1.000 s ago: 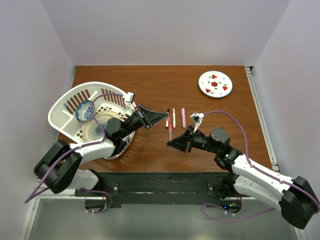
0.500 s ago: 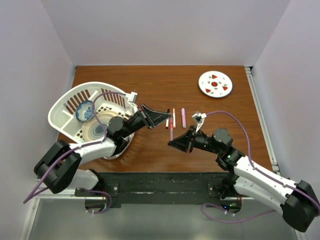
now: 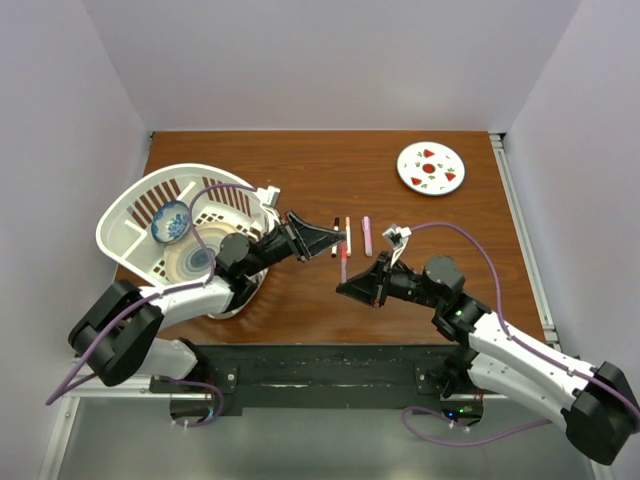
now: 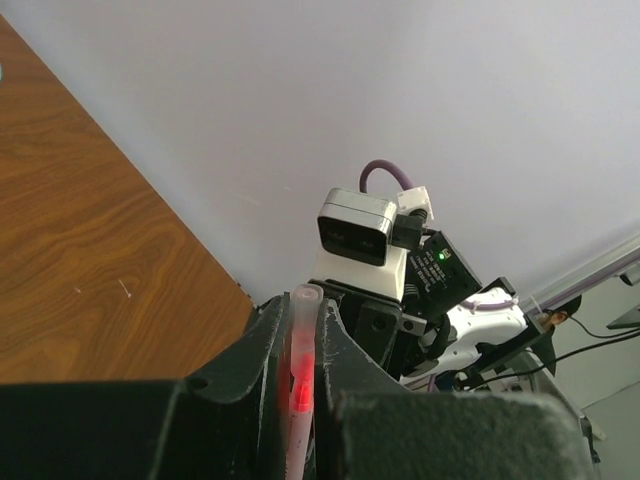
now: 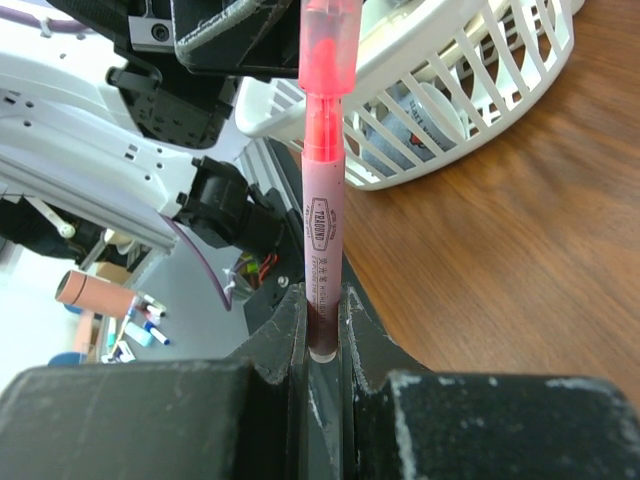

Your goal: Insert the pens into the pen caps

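Observation:
My right gripper [image 5: 322,300] is shut on the lower end of a pink pen [image 5: 322,240] and holds it up above the table. The pen's red tip sits inside a translucent pink cap [image 5: 327,45]. My left gripper [image 4: 300,315] is shut on that cap [image 4: 303,310], and the red tip glows through it. In the top view the two grippers, left [image 3: 340,241] and right [image 3: 345,283], meet end to end with the pen [image 3: 343,264] between them. Three more pens lie side by side just behind: a dark-ended one [image 3: 335,226], a white one [image 3: 348,233] and a pink one [image 3: 367,235].
A white slatted basket [image 3: 130,205] with a blue bowl [image 3: 170,221] and plates stands at the left, close to the left arm. A round white plate with red spots [image 3: 431,167] lies at the back right. The basket also shows in the right wrist view [image 5: 480,60].
My left gripper has moved right and a little nearer, onto the top end of the pen held by my right gripper. The right gripper has stayed nearly still.

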You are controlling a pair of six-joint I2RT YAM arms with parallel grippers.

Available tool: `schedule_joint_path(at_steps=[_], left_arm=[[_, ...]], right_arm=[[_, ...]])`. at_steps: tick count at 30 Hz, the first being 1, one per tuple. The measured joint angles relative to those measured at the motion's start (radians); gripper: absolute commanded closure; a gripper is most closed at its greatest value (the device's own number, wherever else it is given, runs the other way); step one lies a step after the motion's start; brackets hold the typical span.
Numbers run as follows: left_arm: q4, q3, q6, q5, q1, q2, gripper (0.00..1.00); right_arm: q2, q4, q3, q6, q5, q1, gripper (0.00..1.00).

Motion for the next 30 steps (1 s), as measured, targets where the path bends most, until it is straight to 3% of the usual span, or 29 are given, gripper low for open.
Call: schedule_joint_path(at_steps=[12, 20, 30], left_arm=[[-0.193, 0.001, 0.134, 0.027, -0.017, -0.109, 1.00], [-0.168, -0.021, 0.175, 0.004, -0.047, -0.119, 1.00], [-0.071, -0.087, 0.174, -0.043, -0.080, -0.135, 1.00]], right_arm=[[-0.036, -0.159, 0.062, -0.079, 0.026, 0.008, 1.00], [-0.035, -0.254, 0.106, -0.131, 0.028, 0.010, 1.00], [-0.027, -0.508, 0.240, -0.276, 0.053, 0.025, 1.00]])
